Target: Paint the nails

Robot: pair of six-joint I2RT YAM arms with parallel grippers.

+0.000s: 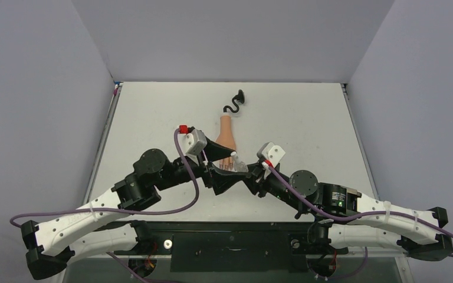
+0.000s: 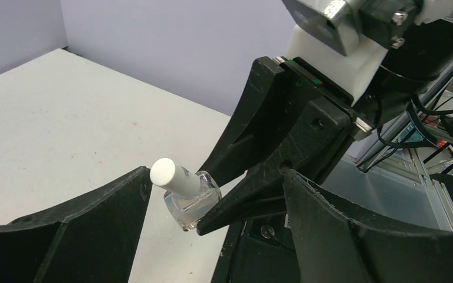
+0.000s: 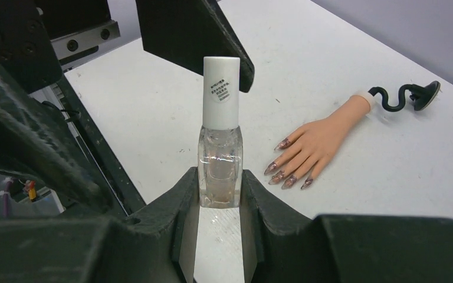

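The peach mannequin hand (image 3: pixel 318 137) lies palm down on the table, with its curly black stem (image 3: pixel 402 94) behind it. Its dark purplish nails (image 3: pixel 287 177) point toward me. It also shows in the top view (image 1: pixel 226 134), its fingertips partly covered by the grippers. My right gripper (image 3: pixel 220 184) is shut on the glass base of a small clear polish bottle (image 3: pixel 220 168) with a white cap (image 3: pixel 221 91), held upright above the table. My left gripper (image 2: pixel 217 178) is open, its jaws wide on either side of the cap (image 2: pixel 174 175), not touching it.
The two grippers meet at the table's near middle (image 1: pixel 230 168), just in front of the mannequin fingers. The white table (image 1: pixel 307 124) is walled by grey panels. A black frame rail (image 1: pixel 230 227) runs along the near edge by the arm bases.
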